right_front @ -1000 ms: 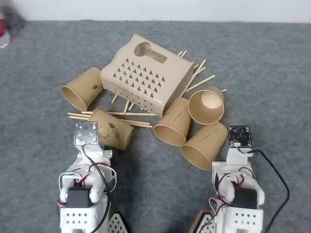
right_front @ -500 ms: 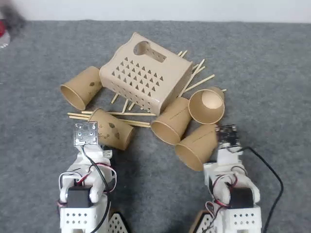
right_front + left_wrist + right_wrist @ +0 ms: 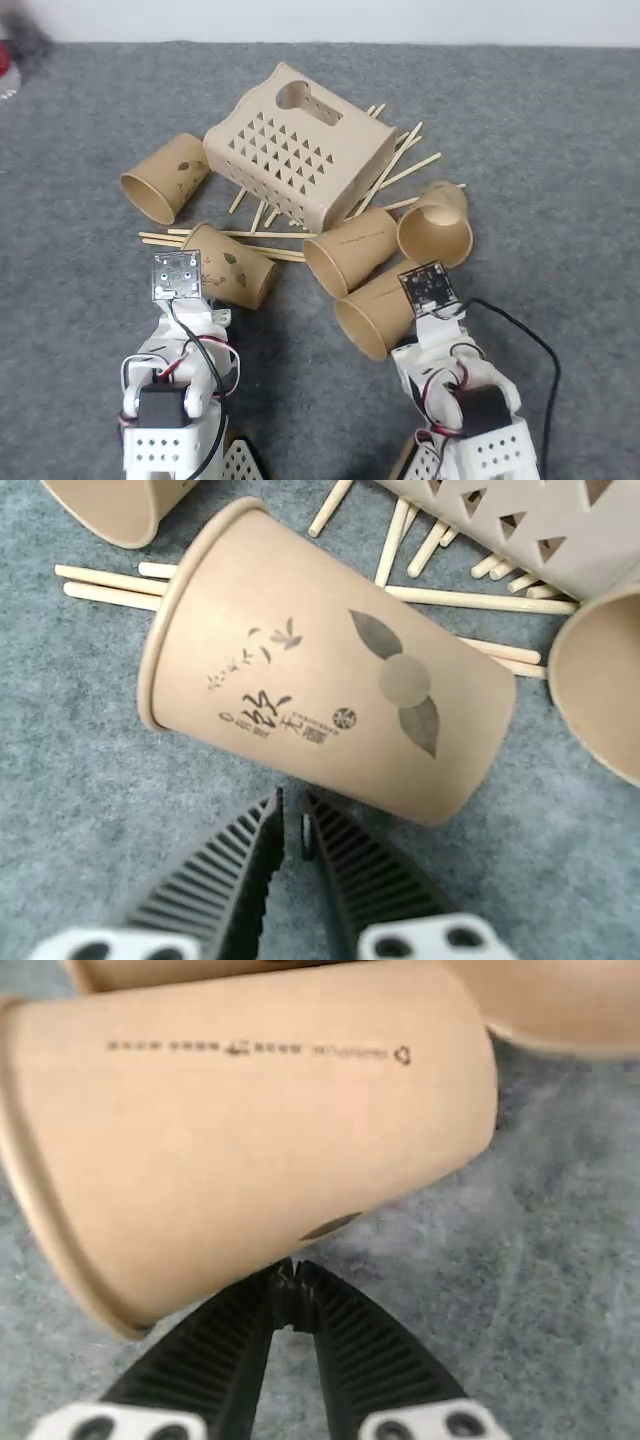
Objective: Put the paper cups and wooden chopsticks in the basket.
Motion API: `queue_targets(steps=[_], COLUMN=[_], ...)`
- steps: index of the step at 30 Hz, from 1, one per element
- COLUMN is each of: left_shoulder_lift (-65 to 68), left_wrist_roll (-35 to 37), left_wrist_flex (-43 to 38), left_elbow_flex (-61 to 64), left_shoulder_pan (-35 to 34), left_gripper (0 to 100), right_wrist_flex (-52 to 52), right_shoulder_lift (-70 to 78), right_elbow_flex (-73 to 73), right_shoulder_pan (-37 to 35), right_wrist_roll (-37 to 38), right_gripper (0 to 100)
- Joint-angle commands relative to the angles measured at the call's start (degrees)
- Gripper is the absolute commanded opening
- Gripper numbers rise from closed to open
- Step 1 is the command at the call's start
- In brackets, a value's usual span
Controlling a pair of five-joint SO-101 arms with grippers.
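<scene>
Got one cup (image 3: 163,178) tipped over far left. Next, left gripper (image 3: 290,830) pinched together on nothing, just short of a second cup (image 3: 320,695) lying across chopsticks (image 3: 480,599). Basket (image 3: 300,150) on its side mid-table. Three more cups (image 3: 352,250) right of it, with right gripper (image 3: 292,1295) squeezed closed, tips against the nearest cup (image 3: 250,1130).

- Just beyond the closed tips of my left gripper (image 3: 290,818), a tan paper cup lying on its side (image 3: 320,695) blocks the straight path.
- My right gripper (image 3: 292,1278), tips together, is hard against a second toppled tan cup (image 3: 250,1130).
- A third cup (image 3: 350,250) and a fourth (image 3: 437,225) crowd just behind it.
- The tipped beige perforated plastic basket (image 3: 300,150) lies over pale wooden chopsticks (image 3: 400,165).
- I see bare grey carpet (image 3: 560,150) right of the pile and between the arms.
</scene>
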Motion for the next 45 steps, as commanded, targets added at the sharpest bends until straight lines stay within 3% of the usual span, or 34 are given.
queue_targets(steps=[1, 8, 16, 21, 28, 32, 37, 40, 45], left_shoulder_lift=[-0.9, -0.9, -0.9, -0.9, -0.8, -0.9, -0.9, -0.9, -0.9], left_wrist_roll=[0.3, 0.3, 0.3, 0.3, -1.0, -11.7, -24.5, -25.3, -25.3], left_wrist_flex=[0.3, 0.3, 0.3, 0.3, 0.2, 0.0, -0.2, -0.1, -0.1], left_elbow_flex=[-0.2, -0.2, -0.2, -0.2, -0.2, -0.2, -0.2, -0.2, -0.2], left_shoulder_pan=[-0.4, -0.4, -0.4, -0.4, -2.5, -6.9, -9.7, -9.6, -9.6], left_gripper=[3, 3, 3, 3, 4, 4, 4, 4, 3], right_wrist_flex=[-0.1, -0.4, -3.2, -9.4, -16.1, -21.0, -19.6, -13.4, 2.0], right_shoulder_lift=[-0.7, -0.7, -0.7, -0.4, 3.0, 16.8, 41.7, 57.6, 82.2], right_elbow_flex=[1.1, -1.1, -24.6, -31.3, -31.6, -38.0, -60.7, -77.4, -104.0], right_shoulder_pan=[-0.8, 2.8, 12.7, 14.9, 14.5, 14.5, 14.5, 12.4, -0.3], right_wrist_roll=[0.7, 3.9, 28.9, 29.2, 23.7, 23.6, 20.6, 15.1, 14.9], right_gripper=[0.6, 0.6, 0.6, 0.9, 17.1, 15.8, 15.7, 15.8, 15.9])
